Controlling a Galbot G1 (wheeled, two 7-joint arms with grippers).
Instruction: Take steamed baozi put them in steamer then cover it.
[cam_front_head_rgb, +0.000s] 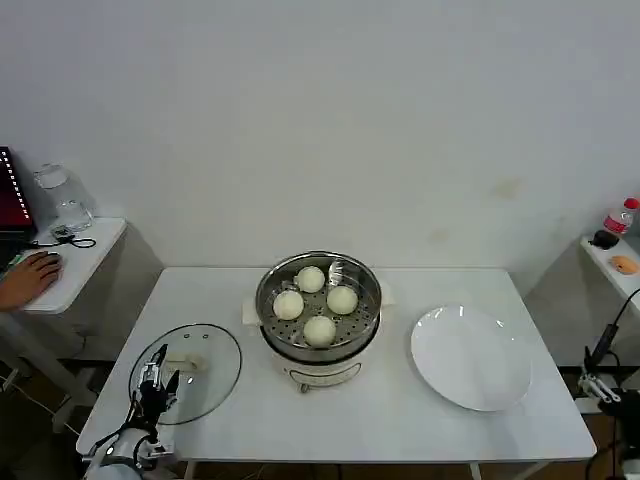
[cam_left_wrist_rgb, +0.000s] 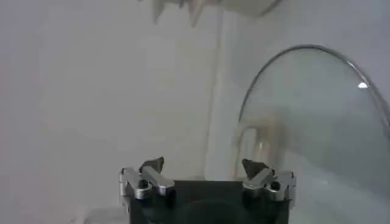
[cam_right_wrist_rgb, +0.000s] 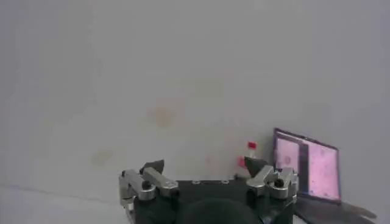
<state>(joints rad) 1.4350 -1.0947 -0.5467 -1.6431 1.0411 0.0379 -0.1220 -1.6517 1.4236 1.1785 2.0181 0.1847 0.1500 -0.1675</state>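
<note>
Left wrist view: the left gripper (cam_left_wrist_rgb: 204, 176) with its jaws spread and nothing between them, facing the cover (cam_left_wrist_rgb: 317, 122), whose pale cream handle (cam_left_wrist_rgb: 256, 141) stands just ahead of the fingertips. In the head view the left gripper (cam_front_head_rgb: 155, 385) sits at the near left corner of the table (cam_front_head_rgb: 400, 420), over the near rim of the cover (cam_front_head_rgb: 187, 372), which lies flat on the tabletop to the left of the steamer (cam_front_head_rgb: 318, 308). All four steamed baozi (cam_front_head_rgb: 319, 329) already rest on the perforated tray inside the steamer, so covering appears to be the step in hand. To do it well, the jaws should straddle the handle squarely and close on it firmly, the cover should be lifted level, and it should be lowered centred so that its metal rim seats all round the pot without touching the buns. The right gripper (cam_right_wrist_rgb: 207, 176), jaws likewise spread and empty, waits high off the table's right edge, beyond the white plate (cam_front_head_rgb: 471, 356).
</note>
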